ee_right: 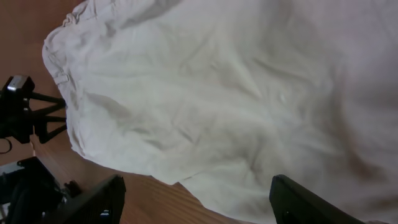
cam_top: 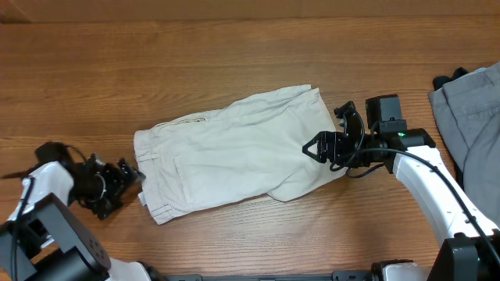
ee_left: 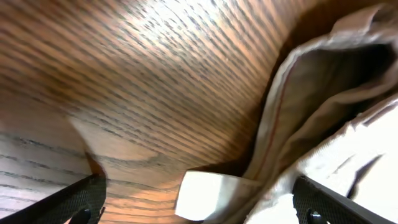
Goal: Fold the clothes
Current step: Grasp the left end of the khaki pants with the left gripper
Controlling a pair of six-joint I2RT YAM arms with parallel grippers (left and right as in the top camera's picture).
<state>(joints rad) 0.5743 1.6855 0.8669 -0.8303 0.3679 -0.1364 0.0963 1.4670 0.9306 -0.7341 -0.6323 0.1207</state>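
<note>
Beige shorts (cam_top: 234,152) are lying between left gripper (cam_top: 129,174) and right gripper (cam_top: 315,148), both gaping empty; grabbing one layer only is risking a crooked fold.

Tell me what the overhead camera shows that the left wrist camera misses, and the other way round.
Only overhead: the whole shorts folded in half lengthwise, the left arm by the waistband, the right arm at the leg end, and a grey garment at the table's right edge. Only left wrist: a close look at the waistband's folded edge and stitching, a white tag beside it, and that arm's jaws wide apart. Both: the shorts and the wooden table.
</note>
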